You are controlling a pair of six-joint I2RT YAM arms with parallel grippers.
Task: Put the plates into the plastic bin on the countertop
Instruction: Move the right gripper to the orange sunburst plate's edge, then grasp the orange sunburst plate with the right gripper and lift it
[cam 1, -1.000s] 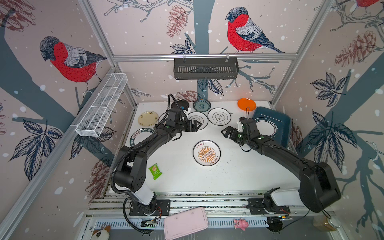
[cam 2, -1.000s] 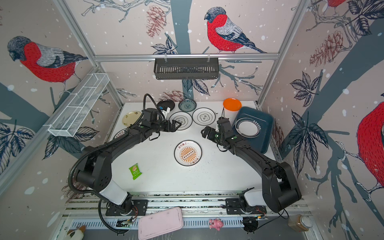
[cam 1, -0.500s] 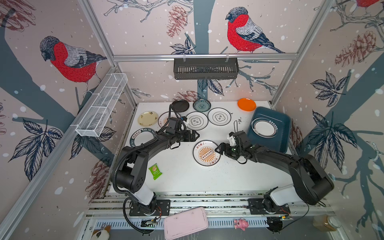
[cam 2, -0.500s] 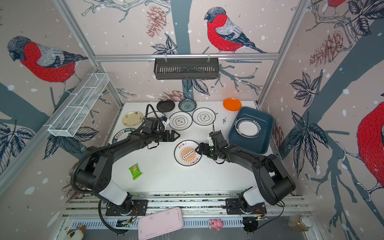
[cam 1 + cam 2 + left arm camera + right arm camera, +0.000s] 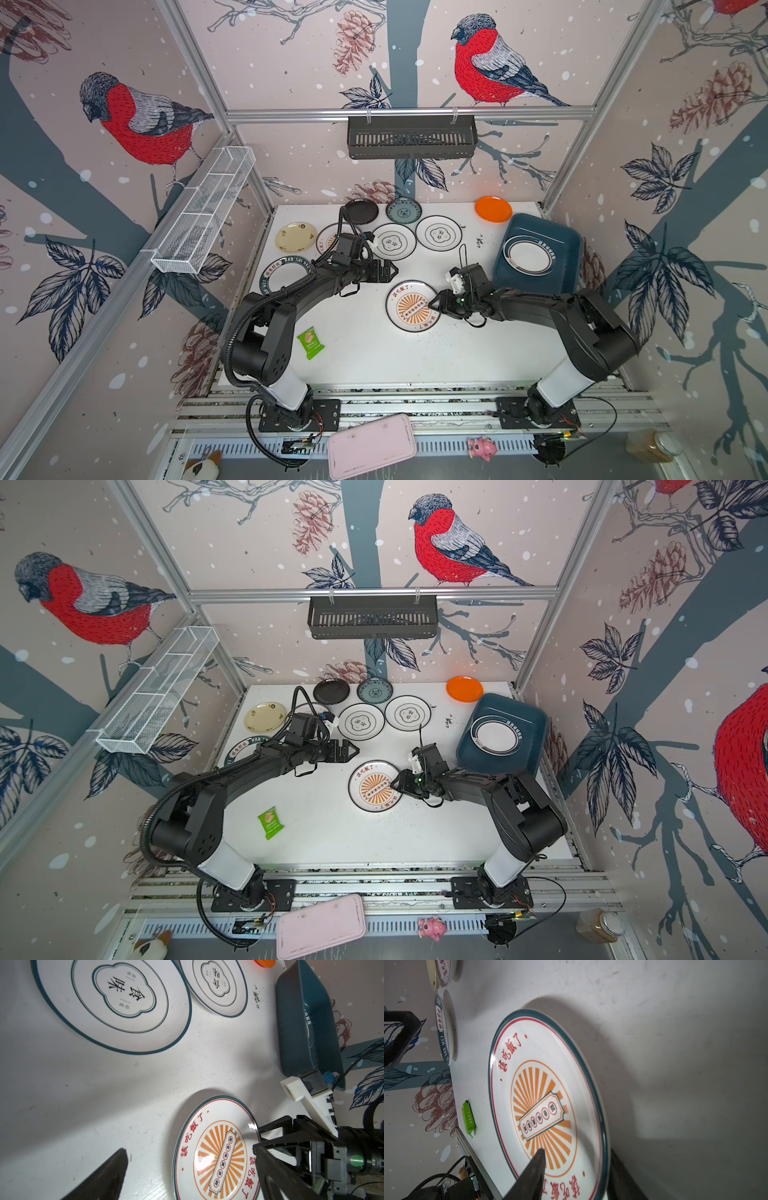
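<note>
Right wrist view: the right tool [image 5: 577,1153] straddles the rim of the sunburst plate [image 5: 542,1076], with one finger [image 5: 535,1167] on its face and the other under the edge. Whether it already pinches is unclear. That plate lies mid-table [image 5: 365,357], near the plastic bin [image 5: 561,249], which holds one white plate [image 5: 528,256]. The left tool [image 5: 388,270] hovers wide open and empty.
</note>
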